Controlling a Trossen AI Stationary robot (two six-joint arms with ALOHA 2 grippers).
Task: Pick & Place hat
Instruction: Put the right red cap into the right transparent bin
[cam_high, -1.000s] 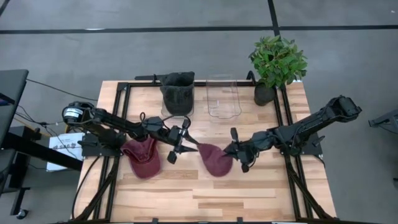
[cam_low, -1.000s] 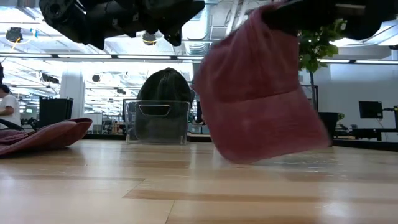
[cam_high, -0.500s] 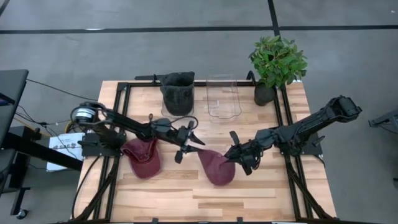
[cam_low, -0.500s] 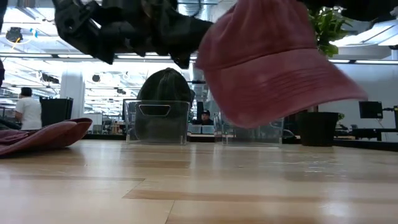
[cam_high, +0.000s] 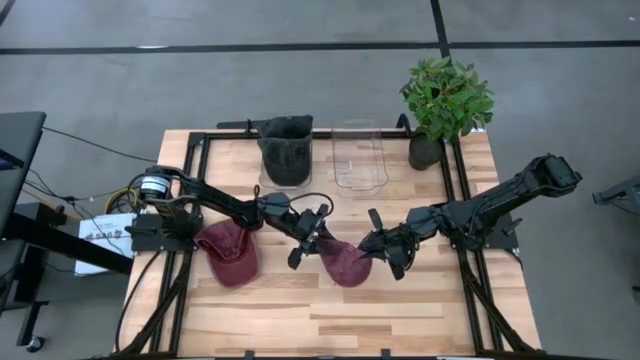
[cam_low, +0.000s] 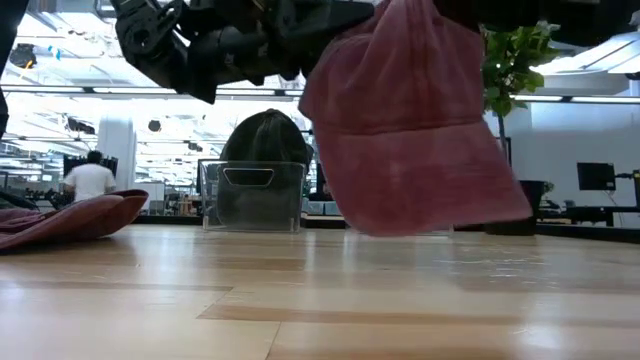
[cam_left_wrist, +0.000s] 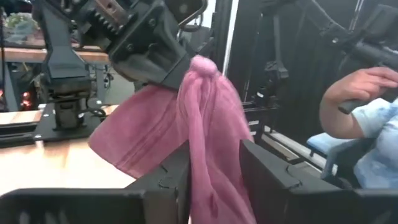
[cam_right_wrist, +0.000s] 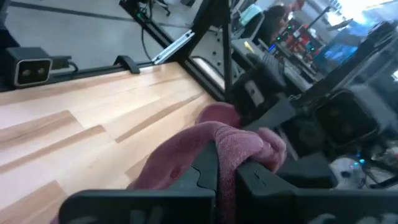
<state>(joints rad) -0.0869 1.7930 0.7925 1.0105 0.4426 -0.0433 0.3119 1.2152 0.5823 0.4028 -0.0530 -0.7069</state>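
A faded red hat (cam_high: 345, 265) hangs from my right gripper (cam_high: 368, 245) near the table's middle, and fills the low view (cam_low: 410, 130). My right gripper is shut on it. My left gripper (cam_high: 308, 243) has reached in from the left and is open. In the left wrist view its fingers (cam_left_wrist: 177, 171) stand on either side of the hat's hanging cloth (cam_left_wrist: 214, 143). A second red hat (cam_high: 230, 255) lies flat on the table at the left. A dark hat (cam_high: 285, 148) sits in a clear bin at the far side. My right gripper pinches a bunched fold of the hat's cloth (cam_right_wrist: 245, 146) between its two fingers, coming level from the table's right. The hat hangs below the fingers, lifted clear of the table. My left gripper's fingers flank the hanging cloth; I cannot tell whether they touch it.
An empty clear bin (cam_high: 358, 160) stands beside the bin with the dark hat. A potted plant (cam_high: 445, 95) is at the far right corner. Bare wood shows along the near edge (cam_high: 400, 320). A person's hand (cam_left_wrist: 360, 87) shows beyond the table in the left wrist view.
My left gripper has moved toward the table's right until its fingers flank the hat. The hat, held throughout by my right gripper, swung up and tilted half a second ago and now hangs down again, still off the table.
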